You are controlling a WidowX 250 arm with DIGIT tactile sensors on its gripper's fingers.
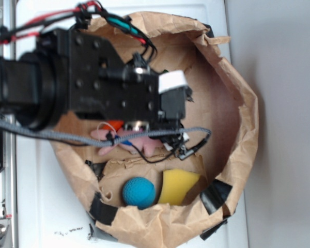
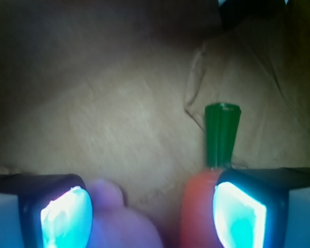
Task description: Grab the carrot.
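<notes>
In the wrist view my gripper (image 2: 152, 212) is open and low over the brown paper floor. The carrot (image 2: 199, 206) is orange with a dark green stem (image 2: 222, 134) pointing away. It lies just inside my right finger (image 2: 237, 217), touching or nearly touching its pad. The pink plush bunny (image 2: 119, 217) lies between the fingers too, next to my left finger (image 2: 64, 217). In the exterior view only a bit of the carrot (image 1: 115, 125) shows under my black arm (image 1: 108, 82), beside the plush (image 1: 139, 142). The fingertips are hidden there.
All of this lies inside a crumpled brown paper bag (image 1: 237, 119) with raised walls and black tape patches (image 1: 215, 195). A blue ball (image 1: 139, 192) and a yellow sponge (image 1: 178, 186) lie near its front wall. The bag rests on a white table (image 1: 279, 155).
</notes>
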